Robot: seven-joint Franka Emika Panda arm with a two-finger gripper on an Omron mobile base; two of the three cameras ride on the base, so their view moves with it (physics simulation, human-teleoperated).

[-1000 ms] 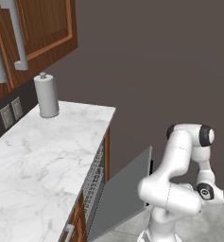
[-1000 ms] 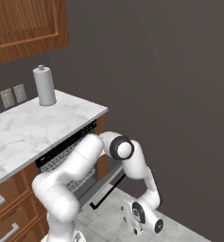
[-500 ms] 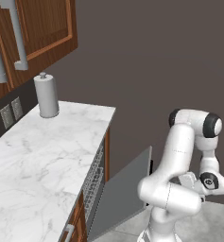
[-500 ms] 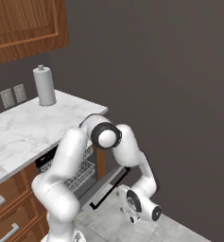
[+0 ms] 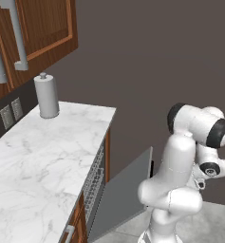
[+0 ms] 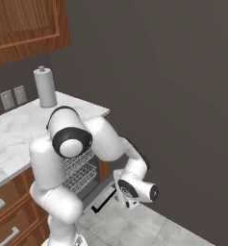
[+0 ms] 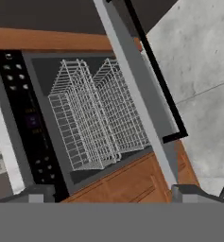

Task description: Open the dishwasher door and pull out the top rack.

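The dark grey dishwasher door (image 5: 123, 192) stands partly open, tilted out from the cabinet. In the hand view the door (image 7: 137, 90) appears nearly edge-on, with its long black bar handle (image 7: 158, 80) on the outer face. Two light grey wire racks sit inside the cavity. The top rack (image 7: 80, 118) is the one nearer the black control strip, and it is fully inside. My gripper (image 7: 114, 194) is open with nothing between its fingers, and it hangs clear of the handle. In the right base view the gripper (image 6: 130, 197) hovers just beside the handle (image 6: 103, 202).
A marble counter (image 5: 38, 161) carries a paper towel roll (image 5: 47, 96) at the back. Wooden wall cabinets (image 5: 42, 28) hang above it. Brown drawer fronts (image 6: 5, 216) sit left of the dishwasher. A grey tiled floor (image 6: 149, 226) lies in front, and a dark wall is behind.
The jaws are open and clear of the handle. The hand has risen and pulled back a little from the door. The door holds its partly open tilt.
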